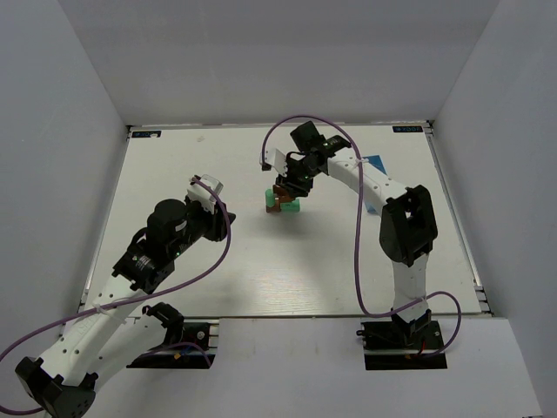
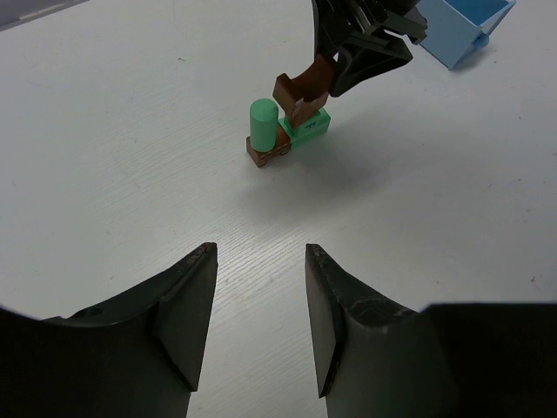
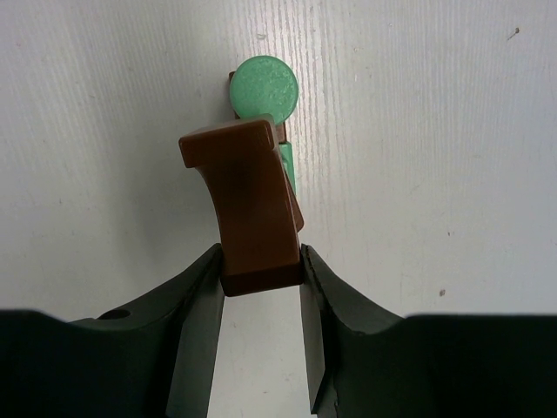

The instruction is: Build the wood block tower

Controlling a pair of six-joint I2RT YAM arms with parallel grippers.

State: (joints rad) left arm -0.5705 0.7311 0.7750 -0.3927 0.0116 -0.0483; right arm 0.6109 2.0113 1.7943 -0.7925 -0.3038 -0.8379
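My right end effector point(image 3: 261, 266) is clamped on a reddish-brown arch block point(image 3: 252, 209). The jaws pinch its flat sides at the near end, and the rest sticks out ahead of the fingers. It hangs directly over the tower point(image 1: 283, 205), which stands on the surface point(image 1: 261, 270) about mid-width and in the far half.

The tower so far is a brown base block point(image 2: 265, 155) with an upright green cylinder point(image 2: 263, 126) on its left and a green rectangular block point(image 2: 306, 129) on its right. From the left wrist view the arch's lower end looks very close to the green rectangular block, but I cannot tell whether they touch.

My left end effector point(image 2: 259, 261) has its jaws apart and holds nothing. It points at the stack from well back on the near side. A blue box point(image 2: 461, 26) sits beyond the tower to the right.

I judge these pieces to be light, rigid wood with smooth painted faces, so nothing will give under the grip. A piece could pivot between the pads, though, since I hold the arch by one end only. The flat parallel sides are the right place to grip, and the curved face is not. The stack is loose, and the cylinder would tip or roll at a nudge. I would want to lower the arch gently and open the jaws only once it is seated.
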